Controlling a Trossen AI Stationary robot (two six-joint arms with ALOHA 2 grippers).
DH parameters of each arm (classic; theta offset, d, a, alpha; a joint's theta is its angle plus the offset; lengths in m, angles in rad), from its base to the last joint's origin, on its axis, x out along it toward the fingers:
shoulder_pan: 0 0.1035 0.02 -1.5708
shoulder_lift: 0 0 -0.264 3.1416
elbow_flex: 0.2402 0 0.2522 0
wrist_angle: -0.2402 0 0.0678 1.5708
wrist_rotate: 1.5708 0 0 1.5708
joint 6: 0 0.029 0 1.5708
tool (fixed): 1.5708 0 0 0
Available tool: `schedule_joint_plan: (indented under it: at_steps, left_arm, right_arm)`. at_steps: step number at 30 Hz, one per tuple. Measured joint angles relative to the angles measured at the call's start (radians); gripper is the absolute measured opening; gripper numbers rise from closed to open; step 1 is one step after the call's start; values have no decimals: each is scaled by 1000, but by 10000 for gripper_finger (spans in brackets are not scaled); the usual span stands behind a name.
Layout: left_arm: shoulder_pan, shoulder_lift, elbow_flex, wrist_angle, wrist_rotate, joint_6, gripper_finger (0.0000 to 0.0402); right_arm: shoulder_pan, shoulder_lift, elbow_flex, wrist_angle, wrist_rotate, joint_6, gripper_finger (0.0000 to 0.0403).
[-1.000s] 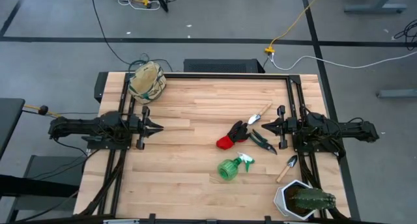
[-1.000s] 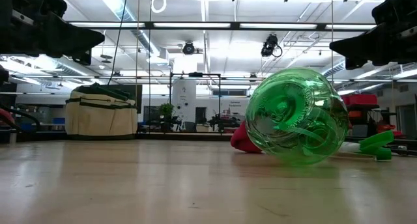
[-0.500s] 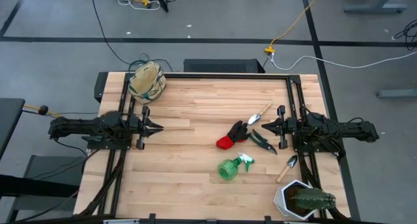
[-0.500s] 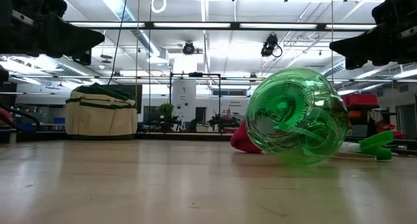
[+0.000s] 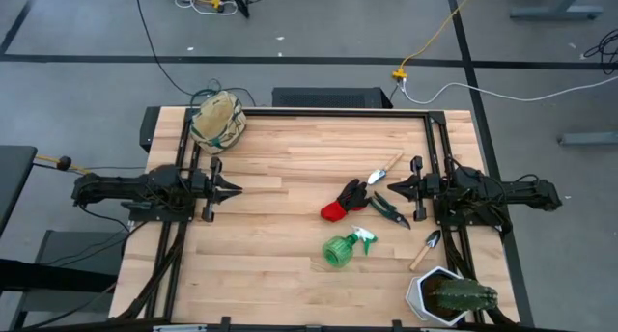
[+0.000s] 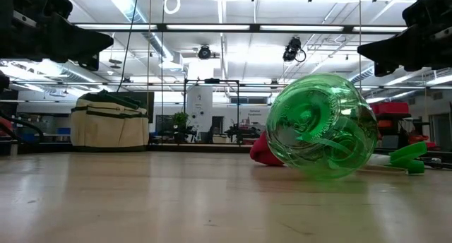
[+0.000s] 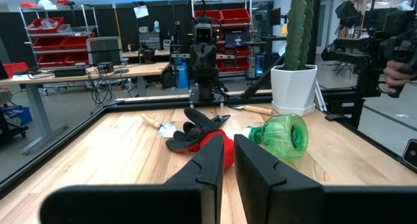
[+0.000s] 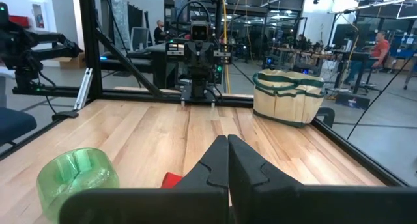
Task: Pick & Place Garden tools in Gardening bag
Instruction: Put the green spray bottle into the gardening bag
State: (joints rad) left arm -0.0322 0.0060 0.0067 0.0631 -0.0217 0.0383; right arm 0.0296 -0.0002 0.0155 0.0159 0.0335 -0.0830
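The beige gardening bag (image 5: pixel 217 120) stands on its base at the table's far left corner; it also shows in the low view (image 6: pixel 109 121) and the right wrist view (image 8: pixel 287 95). The red-and-black glove (image 5: pixel 345 200), green spray bottle (image 5: pixel 343 248), pruning shears (image 5: pixel 388 208) and two wooden-handled trowels (image 5: pixel 384 169) (image 5: pixel 426 249) lie flat on the table's right half. My left gripper (image 5: pixel 237 187) is slightly open and empty at the left side, above the table. My right gripper (image 5: pixel 391 186) is shut and empty, above the table, just right of the glove and shears.
A white pot with a green cactus (image 5: pixel 447 295) stands at the near right corner. Black frame rails (image 5: pixel 183 149) run along the table's left, right and far sides. Bare wood lies between the bag and the tools.
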Motion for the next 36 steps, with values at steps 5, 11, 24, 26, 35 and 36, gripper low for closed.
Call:
schedule_joint_plan:
  at_steps: [5, 11, 24, 26, 35, 36]
  left_arm:
    - [0, 0, 0, 0, 0, 0, 44]
    - [0, 0, 0, 0, 0, 0, 44]
    - [0, 0, 0, 0, 0, 0, 44]
    - [0, 0, 0, 0, 0, 0, 44]
    - [0, 0, 0, 0, 0, 0, 44]
    - [0, 0, 0, 0, 0, 0, 44]
  right_arm:
    - [0, 0, 0, 19, 1, 1, 0]
    - [0, 0, 25, 21, 3, 16, 0]
    - [0, 161, 182, 17, 4, 14, 0]
    - [0, 201, 210, 16, 4, 14, 0]
    - [1, 368, 351, 12, 0, 32, 0]
    - [0, 385, 368, 12, -4, 34, 0]
